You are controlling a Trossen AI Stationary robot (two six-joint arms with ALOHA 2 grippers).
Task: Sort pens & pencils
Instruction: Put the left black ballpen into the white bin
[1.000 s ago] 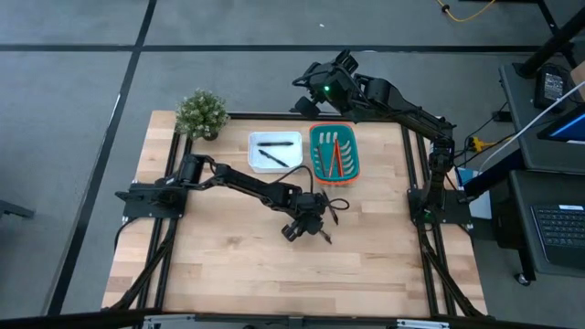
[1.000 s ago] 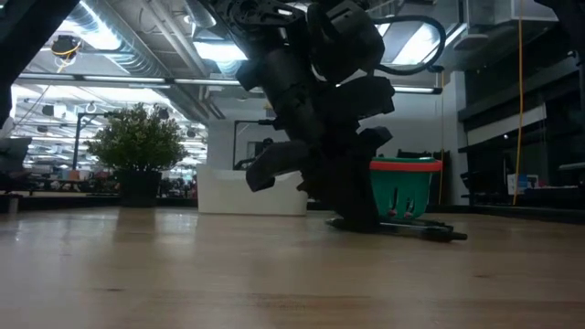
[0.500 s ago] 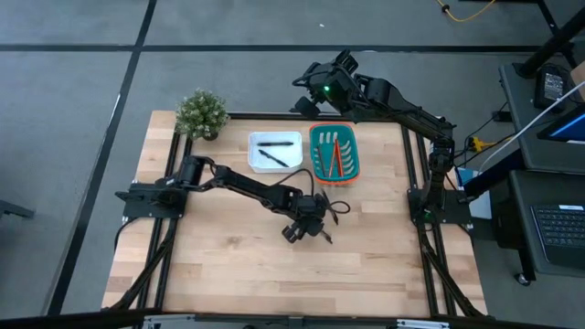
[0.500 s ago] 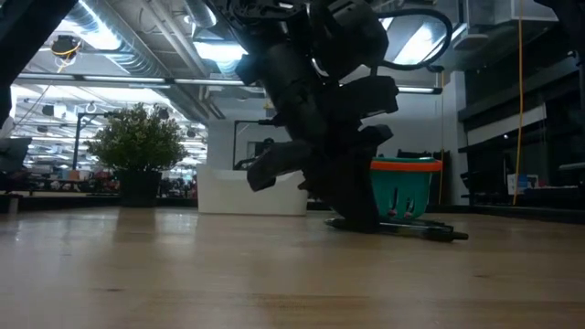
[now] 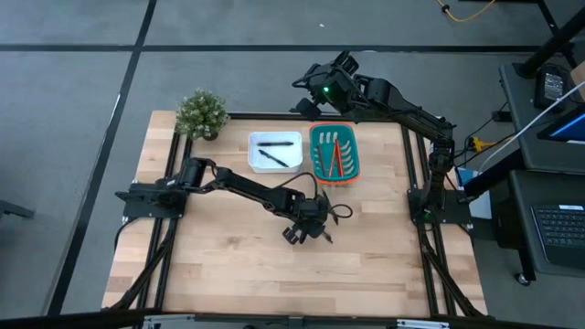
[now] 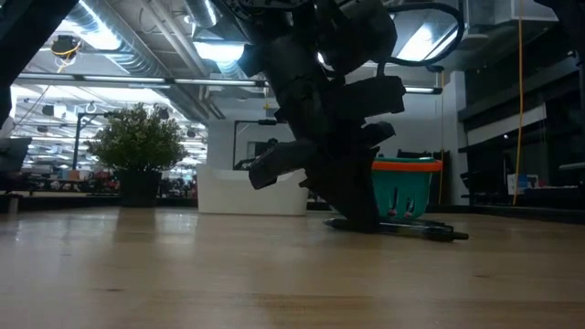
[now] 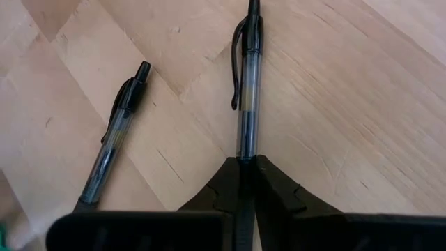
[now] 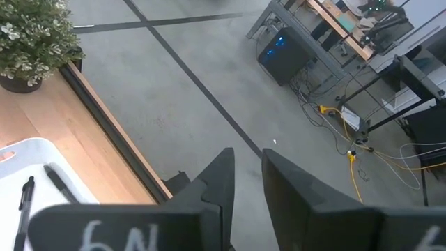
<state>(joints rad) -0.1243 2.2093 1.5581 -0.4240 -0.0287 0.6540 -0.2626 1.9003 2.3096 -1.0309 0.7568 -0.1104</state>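
Clamping a pen [image 7: 245, 90] by its tip end, the left end effector [image 5: 306, 227] sits low at mid-table, its two fingers [image 7: 216, 192] pressed together on the clear barrel so the clip end juts forward, a hold that, as I judge it, suits lifting the pen and carrying it to the white tray [image 5: 274, 151]. A second pen [image 7: 111, 139] lies loose on the table [image 5: 210, 265] just beside the held one, apart from the fingers, probably next in line. Two more pens [image 5: 272, 146] already lie in the white tray, while the red and orange pencils [image 5: 333, 155] rest in the green basket [image 5: 352, 160] next to it, so each kind has its own container and the sort looks mostly done. The right end effector [image 5: 315, 91] waits beyond the table's far edge, its fingers slightly apart and holding nothing. A small potted plant [image 5: 201, 114] stands at the far left corner. Partial white lettering shows on the right wrist's housing [image 8: 111, 233], cut off and unreadable; no brand is legible on either pen.
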